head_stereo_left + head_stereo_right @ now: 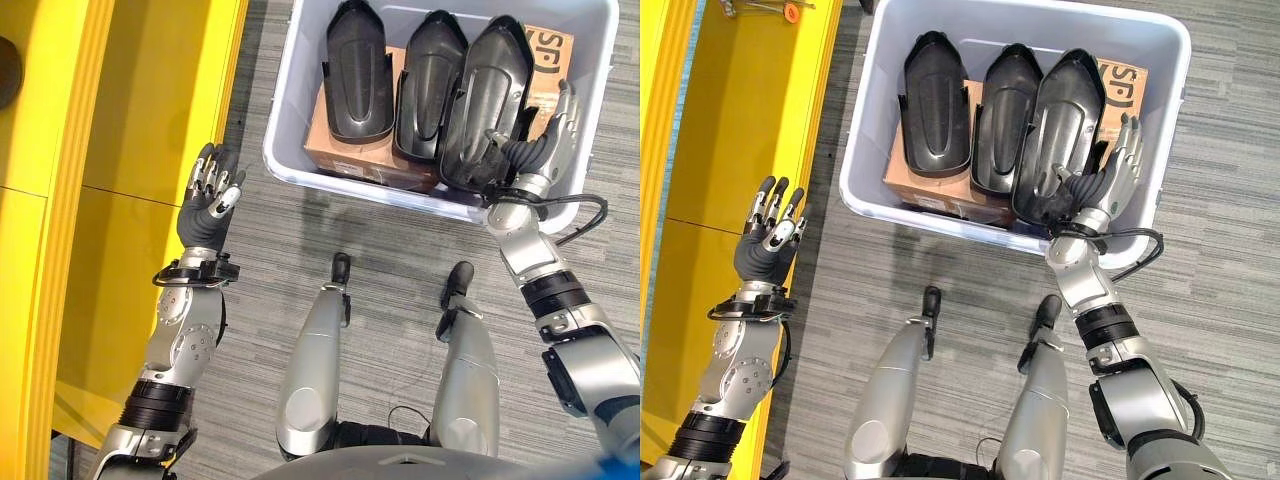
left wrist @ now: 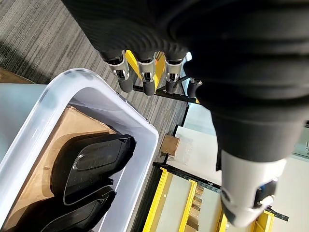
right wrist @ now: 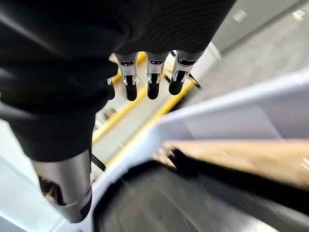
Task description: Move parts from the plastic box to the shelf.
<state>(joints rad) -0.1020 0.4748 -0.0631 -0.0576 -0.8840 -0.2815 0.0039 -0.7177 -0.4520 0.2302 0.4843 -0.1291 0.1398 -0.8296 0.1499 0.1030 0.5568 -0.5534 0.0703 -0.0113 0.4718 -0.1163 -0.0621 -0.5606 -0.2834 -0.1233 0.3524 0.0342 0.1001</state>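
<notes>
Three black molded plastic parts (image 1: 430, 85) sit side by side in the white plastic box (image 1: 290, 120), resting on a brown cardboard box (image 1: 340, 140) inside it. They're long scoop-shaped shells, glossy with raised rims, and their long axes run away from the robot, rounded ends at the far side. The right-most part (image 1: 1065, 135) lies just inside the near wall of the box, and the right hand (image 1: 1110, 185) is right up against its near right edge, fingers straight along the side, thumb toward the shell's hollow. Looks like it's lining up a grab, not clamped on anything yet.

The left hand (image 1: 212, 200) is well apart from the box, hanging over the grey carpet (image 1: 400, 260) next to the yellow shelf (image 1: 140, 120), fingers loosely spread and holding nothing. So the right hand is clearly the nearer one. Smooth curved plastic like that could slip, I'd guess.
</notes>
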